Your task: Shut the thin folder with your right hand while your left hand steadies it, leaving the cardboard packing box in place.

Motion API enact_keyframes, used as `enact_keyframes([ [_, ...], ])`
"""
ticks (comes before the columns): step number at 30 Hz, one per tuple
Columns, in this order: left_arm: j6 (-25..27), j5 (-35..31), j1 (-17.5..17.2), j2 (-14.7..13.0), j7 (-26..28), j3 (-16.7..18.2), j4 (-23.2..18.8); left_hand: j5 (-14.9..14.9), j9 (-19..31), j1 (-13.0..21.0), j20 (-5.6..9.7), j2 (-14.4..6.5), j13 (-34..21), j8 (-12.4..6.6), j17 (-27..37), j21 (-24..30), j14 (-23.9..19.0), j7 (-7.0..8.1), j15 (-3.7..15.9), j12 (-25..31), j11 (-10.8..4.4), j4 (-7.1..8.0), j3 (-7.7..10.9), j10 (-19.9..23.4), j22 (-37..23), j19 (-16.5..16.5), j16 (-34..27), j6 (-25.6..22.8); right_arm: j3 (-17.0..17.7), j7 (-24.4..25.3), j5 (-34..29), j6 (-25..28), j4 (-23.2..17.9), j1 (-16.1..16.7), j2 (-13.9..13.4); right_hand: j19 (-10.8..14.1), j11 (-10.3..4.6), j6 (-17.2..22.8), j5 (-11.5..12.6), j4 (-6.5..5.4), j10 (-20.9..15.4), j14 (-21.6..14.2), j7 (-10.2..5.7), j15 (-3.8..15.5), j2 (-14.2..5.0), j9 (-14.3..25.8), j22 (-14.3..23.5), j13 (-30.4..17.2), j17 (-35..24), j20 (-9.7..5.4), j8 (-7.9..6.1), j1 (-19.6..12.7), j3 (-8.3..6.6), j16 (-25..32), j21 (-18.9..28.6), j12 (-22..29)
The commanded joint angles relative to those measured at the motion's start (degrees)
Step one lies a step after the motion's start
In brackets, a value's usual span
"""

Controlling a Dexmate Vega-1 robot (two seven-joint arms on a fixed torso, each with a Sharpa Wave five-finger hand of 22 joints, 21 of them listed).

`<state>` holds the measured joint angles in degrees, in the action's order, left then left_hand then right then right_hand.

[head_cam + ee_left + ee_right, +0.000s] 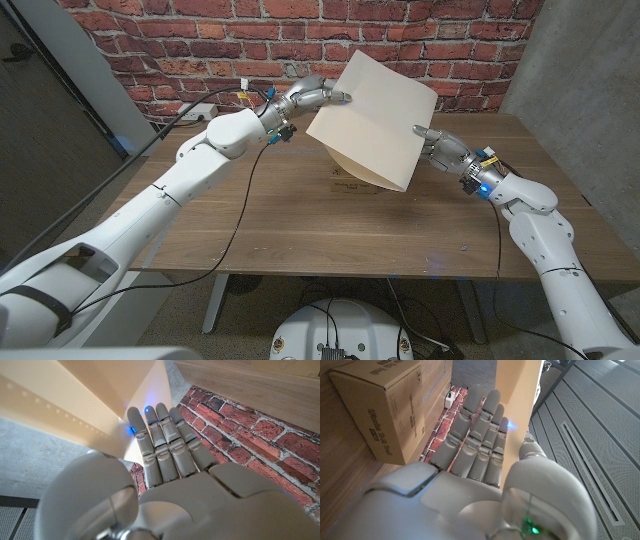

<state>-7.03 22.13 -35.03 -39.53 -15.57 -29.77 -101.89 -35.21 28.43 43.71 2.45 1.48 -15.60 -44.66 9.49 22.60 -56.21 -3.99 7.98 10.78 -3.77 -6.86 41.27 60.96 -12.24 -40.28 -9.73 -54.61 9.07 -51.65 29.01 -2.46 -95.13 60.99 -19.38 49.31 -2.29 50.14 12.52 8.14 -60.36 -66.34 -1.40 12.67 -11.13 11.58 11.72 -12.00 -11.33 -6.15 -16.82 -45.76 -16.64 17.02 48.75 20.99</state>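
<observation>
Thin cream paper folder held up above wooden table, partly open, hiding brown cardboard packing box behind it. Left hand grips top corner; right hand grips right edge. Closing step under way, apparently. Next: right hand presses cover shut, clear of box.

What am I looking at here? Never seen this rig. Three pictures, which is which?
A stationary two-armed robot at a wooden table. The head view looks down from its head; the other two come from cameras on each wrist, looking along the palm of that hand. Both hands hold a cream folder up off the table: the left robot hand at its upper edge, the right robot hand at its side. A cardboard box stands on the table, mostly hidden behind the folder in the head view.
</observation>
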Motion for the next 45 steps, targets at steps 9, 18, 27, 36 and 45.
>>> enact_keyframes([
  [9,-2.28,10.86,1.01,1.01,-10.96,0.48,4.75,17.2,-6.23,-14.56,-10.95,4.84,0.79,12.97,1.22,-2.69,18.07,0.84,-6.43,-0.2,4.7,5.96,-10.38,-20.44,0.41,9.28,-0.58,22.4,-0.41,4.18,0.28,-1.17,-1.69,1.31,-0.66,-1.38,-0.28,2.46,0.35,-0.22,-3.3,-2.01,-0.89,0.09,0.58,0.77,0.39,-1.0,-1.36,-4.34,-1.06,-1.64,-2.37,1.3,1.11,0.81],
  [18,-2.02,13.31,1.34,2.13,-12.18,0.62,6.81,23.85,-9.18,-19.18,-12.38,4.87,1.52,19.45,1.27,-3.37,22.12,2.19,-8.84,-0.01,7.56,8.2,-12.44,-26.79,0.51,10.34,-0.9,31.29,-0.56,4.78,0.21,-1.96,-1.34,1.15,-0.75,-2.06,-0.28,2.25,0.27,-0.36,-3.29,-1.8,-0.97,0.07,0.95,0.87,0.81,-1.29,-1.67,-4.16,-0.97,-1.61,-2.73,1.24,1.6,0.72],
  [27,-2.31,14.62,1.74,2.94,-13.59,0.53,8.34,24.66,-9.78,-20.6,-12.45,4.38,1.73,20.81,1.25,-3.57,23.67,2.14,-9.57,0.15,8.09,9.07,-12.86,-27.95,0.53,10.59,-0.71,32.87,-0.64,5.7,0.33,-3.3,-0.23,0.55,-0.11,-3.39,-1.53,5.32,0.07,0.68,-6.24,-4.34,-2.08,0.51,0.56,1.98,0.68,-2.45,-3.46,-4.95,-2.84,-4.99,-5.72,2.75,3.04,1.65],
  [36,-4.04,17.98,-0.62,3.18,-13.65,2.61,7.14,24.74,-13.72,-22.98,-14.08,4.05,2.96,30.65,1.16,-8.85,37.83,5.85,-12.04,-0.24,8.51,9.76,-14.3,-41.47,0.34,23.0,-0.3,47.51,-1.07,7.08,-0.11,-5.08,1.42,-0.52,0.9,-4.63,-1.67,6.44,-0.36,0.45,-8.15,-5.88,-2.09,0.45,0.55,2.84,0.84,-3.37,-4.83,-5.16,-4.0,-6.45,-6.94,3.9,4.16,2.33],
  [45,-7.05,19.4,-4.52,3.69,-8.95,5.74,5.92,24.55,-15.69,-23.72,-12.34,3.37,3.53,33.87,1.18,-11.48,49.04,9.0,-12.95,-0.4,6.96,9.82,-14.95,-51.1,-0.02,33.71,0.0,54.59,-1.72,8.51,-0.63,-7.16,3.64,-2.09,2.14,-5.75,-1.55,7.47,-0.86,0.16,-9.41,-6.88,-1.48,0.37,0.99,3.65,3.21,-4.42,-6.18,-5.89,-5.13,-7.36,-7.75,4.76,7.13,2.7],
])
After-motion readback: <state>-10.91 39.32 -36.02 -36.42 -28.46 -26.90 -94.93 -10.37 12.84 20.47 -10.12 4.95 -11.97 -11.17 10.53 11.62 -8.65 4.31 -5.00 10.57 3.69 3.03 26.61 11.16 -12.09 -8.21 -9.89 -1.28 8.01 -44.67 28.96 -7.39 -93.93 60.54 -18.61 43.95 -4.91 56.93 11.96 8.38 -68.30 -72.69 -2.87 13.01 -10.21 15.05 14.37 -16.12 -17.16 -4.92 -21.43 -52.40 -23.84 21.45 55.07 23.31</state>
